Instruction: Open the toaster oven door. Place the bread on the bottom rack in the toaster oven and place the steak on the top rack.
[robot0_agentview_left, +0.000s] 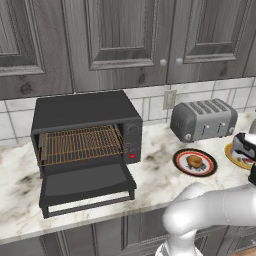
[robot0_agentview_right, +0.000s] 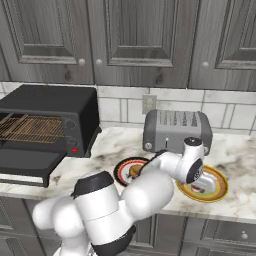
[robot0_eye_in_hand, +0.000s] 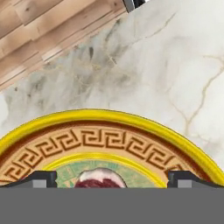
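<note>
Door (robot0_agentview_left: 87, 187) of the toaster oven (robot0_agentview_left: 85, 112), at left of the left base frame, lies folded down, so the rack is reachable. At centre-right the bread (robot0_agentview_left: 195, 161) waits on its plate. Hand view adds the steak (robot0_eye_in_hand: 99, 178) between the end effector's (robot0_eye_in_hand: 112, 178) spread fingertips, not yet clamped.

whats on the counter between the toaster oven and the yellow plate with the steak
The dark-rimmed plate with the bread on it, in front of the silver toaster. Both base views show it between the toaster oven and the yellow plate.
</note>
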